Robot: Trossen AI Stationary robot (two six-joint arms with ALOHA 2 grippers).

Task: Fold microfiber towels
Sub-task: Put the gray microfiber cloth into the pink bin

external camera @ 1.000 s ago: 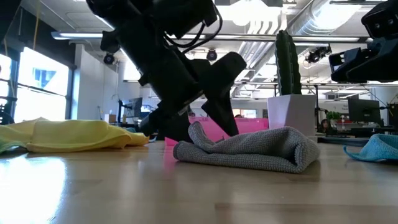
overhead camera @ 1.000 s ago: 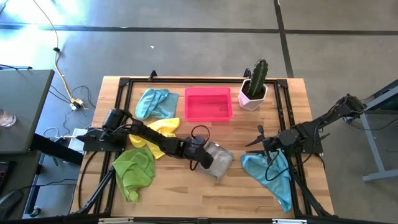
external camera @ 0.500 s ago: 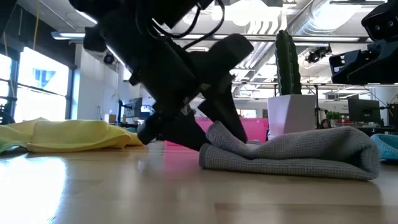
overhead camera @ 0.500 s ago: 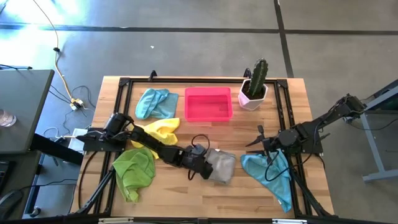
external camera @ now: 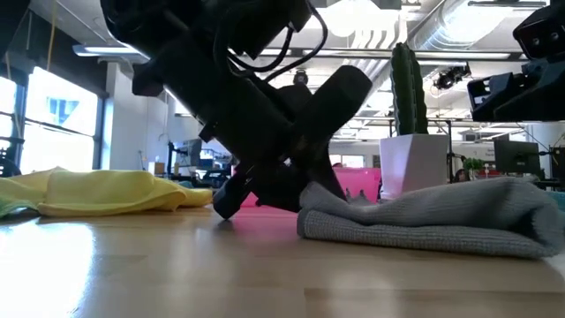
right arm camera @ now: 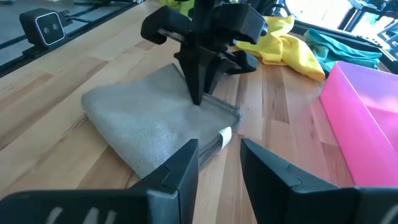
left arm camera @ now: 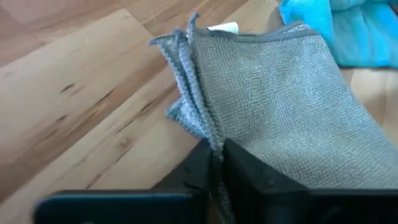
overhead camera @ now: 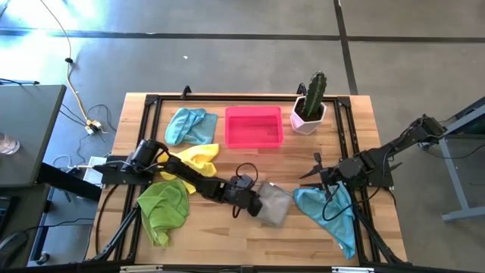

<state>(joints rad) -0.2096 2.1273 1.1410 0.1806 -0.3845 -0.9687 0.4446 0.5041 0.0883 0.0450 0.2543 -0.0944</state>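
left gripper (left arm camera: 214, 163) jaws pinched on the grey towel's (overhead camera: 274, 203) edge, in front of the pink tray (overhead camera: 254, 127), likely to draw a fold; right gripper (overhead camera: 318, 176) beside it, jaws partly open, empty

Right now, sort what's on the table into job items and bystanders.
Job: grey towel, pinched at its edge by the left gripper; yellow towel; green towel; two blue towels.

Lying about: pink tray; potted cactus.
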